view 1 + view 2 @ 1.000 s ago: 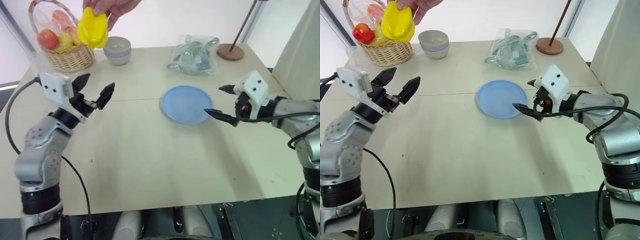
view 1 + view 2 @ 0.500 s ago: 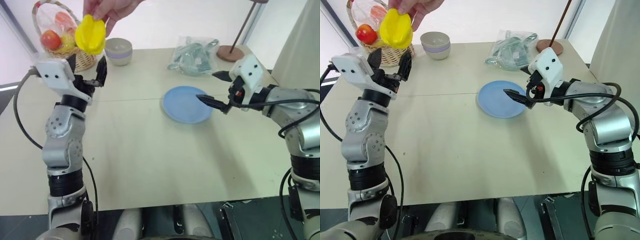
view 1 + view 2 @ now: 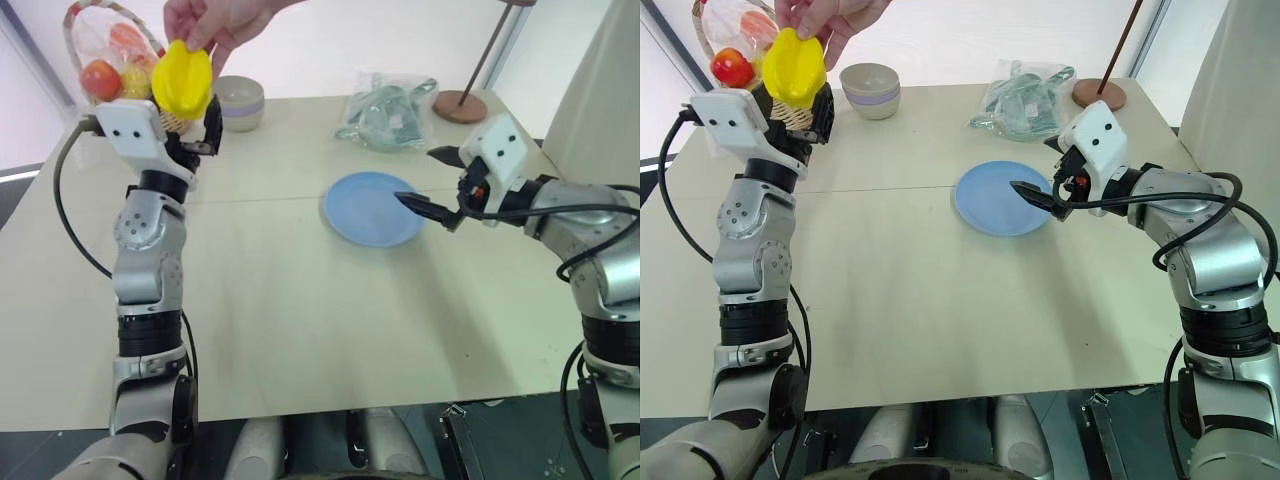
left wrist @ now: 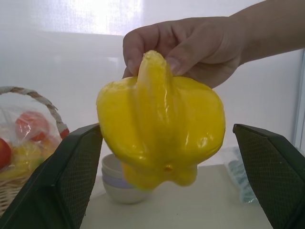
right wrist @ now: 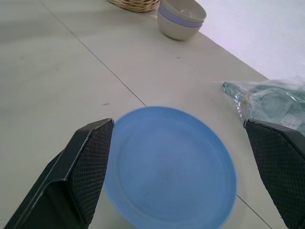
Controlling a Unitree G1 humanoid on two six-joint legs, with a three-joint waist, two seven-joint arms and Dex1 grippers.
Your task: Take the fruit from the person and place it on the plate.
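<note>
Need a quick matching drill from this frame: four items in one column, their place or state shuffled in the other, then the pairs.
Items
1. bright yellow ridged toy fruit
2. round flat light-blue plate
3. grey-lavender bowl
4. woven wicker basket

Places or states
A. bare, on the table in front of the open right gripper
B. pinched from above by the person's hand, between the open left gripper's fingers
C. at the table's far left corner, holding wrapped fruits
D. on the table beside the basket

Pairs: 1-B, 2-A, 3-D, 4-C
</note>
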